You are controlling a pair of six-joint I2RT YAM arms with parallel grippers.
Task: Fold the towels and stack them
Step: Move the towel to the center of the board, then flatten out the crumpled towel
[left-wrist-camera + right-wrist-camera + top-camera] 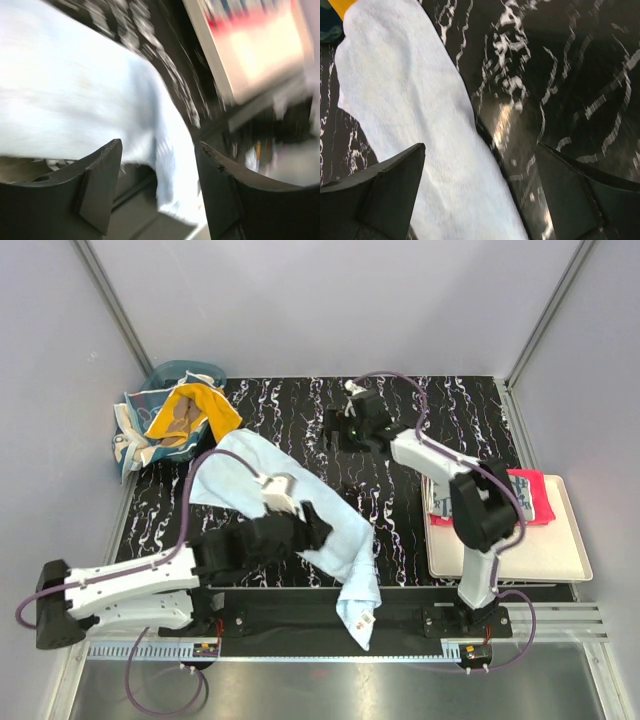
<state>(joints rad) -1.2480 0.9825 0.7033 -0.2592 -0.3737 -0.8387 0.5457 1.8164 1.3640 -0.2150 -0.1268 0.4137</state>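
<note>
At far left an orange towel waits in the basket; the light blue towel sprawls unfolded across the mat. The left gripper and right gripper hover open and empty. Spreading seems in hand, and the next move probably calls for pinching the towel's corners flat.

Left gripper jaws apart; right gripper spread wide, arm outstretched.
</note>
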